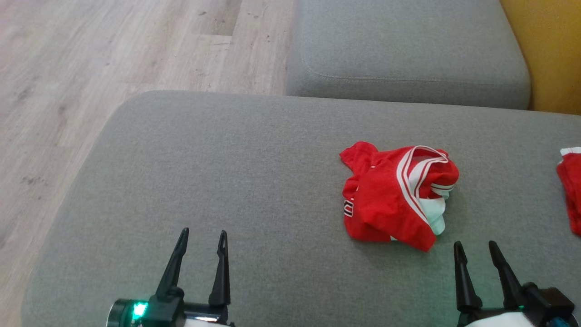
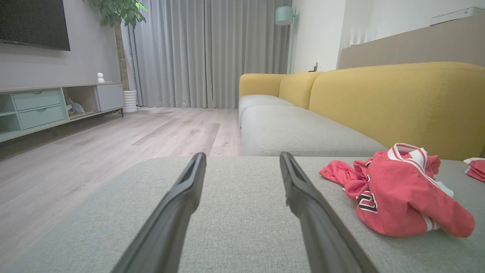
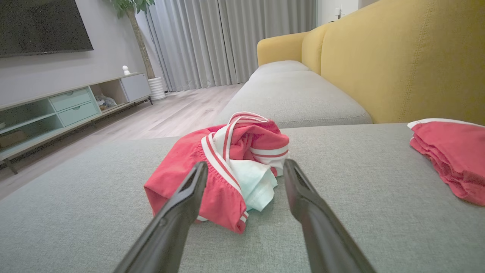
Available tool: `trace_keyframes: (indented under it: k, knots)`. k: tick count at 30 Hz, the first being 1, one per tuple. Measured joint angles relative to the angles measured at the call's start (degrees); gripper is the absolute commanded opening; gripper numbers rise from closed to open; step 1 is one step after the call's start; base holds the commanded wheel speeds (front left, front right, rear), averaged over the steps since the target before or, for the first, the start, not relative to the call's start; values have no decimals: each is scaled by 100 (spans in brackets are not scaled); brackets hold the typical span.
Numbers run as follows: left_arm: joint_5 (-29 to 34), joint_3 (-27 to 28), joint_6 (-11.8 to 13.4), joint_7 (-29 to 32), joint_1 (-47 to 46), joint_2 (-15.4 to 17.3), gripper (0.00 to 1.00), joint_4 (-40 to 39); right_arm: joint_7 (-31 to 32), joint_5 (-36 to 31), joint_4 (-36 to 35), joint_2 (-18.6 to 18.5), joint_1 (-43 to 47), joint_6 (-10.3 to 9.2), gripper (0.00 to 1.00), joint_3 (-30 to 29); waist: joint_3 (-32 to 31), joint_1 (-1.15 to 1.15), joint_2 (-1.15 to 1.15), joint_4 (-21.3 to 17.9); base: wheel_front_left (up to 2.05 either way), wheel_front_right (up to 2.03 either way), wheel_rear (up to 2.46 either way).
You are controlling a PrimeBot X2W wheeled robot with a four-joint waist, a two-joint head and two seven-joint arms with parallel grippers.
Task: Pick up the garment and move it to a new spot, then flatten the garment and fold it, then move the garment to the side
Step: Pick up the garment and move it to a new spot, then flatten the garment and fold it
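Our left end effector (image 1: 203, 232) sits low at the near left over the cushion (image 1: 218, 150), fingers spread, pointing away and holding nothing. Our right end effector (image 1: 475, 245), equally spread and empty, sits near right, just short of the crumpled red garment (image 1: 395, 200), which lies right of centre on the cushion.

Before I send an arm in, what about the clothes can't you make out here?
- Crumpled red garment: its own folds hide its full shape and underside in every view.
- Black-and-white print on it: left wrist view, half tucked into a fold, unreadable.
- Second red garment: cut off by the right edge in head and both wrist views.
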Motion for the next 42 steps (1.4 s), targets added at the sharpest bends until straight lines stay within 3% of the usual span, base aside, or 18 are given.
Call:
trace_keyframes:
  k: [17, 21, 29, 30, 33, 37, 42]
  knots:
    - [42, 4, -5, 0, -7, -1, 100, 101, 1, 130, -5, 7, 222, 1, 100, -1, -21, 0, 0, -356, 0, 0, 0]
    - [42, -62, -105, 0, -18, 0, 100, 311, 1, 127, -13, 8, 221, 0, 100, -1, -7, 0, 0, -442, 0, 0, 0]
    - [347, -1204, -427, 1, -926, 4, 100, 1384, 1, 12, -42, 11, 189, 0, 100, 164, 171, 0, 0, -1009, 0, 0, 0]
    - [332, -1777, -512, 0, -1533, 2, 100, 1768, 1, -16, -46, -2, 155, 0, 100, 270, 281, 1, 0, -1351, 0, 0, 0]
    - [286, -2329, -555, 0, -2010, -9, 100, 2207, 1, -15, -70, -13, 31, 0, 100, 376, 442, 1, 0, -1722, 0, 0, 0]
    - [81, -2866, -546, 0, -2651, -15, 100, 2635, 1, 34, -87, -18, -216, 0, 100, 492, 731, 1, 0, -2199, 0, 0, 0]
    - [-46, -3230, -212, 0, -3342, -18, 100, 3006, 1, 91, -68, -19, -460, 0, 100, 641, 1128, 1, 0, -2754, 0, 0, 0]
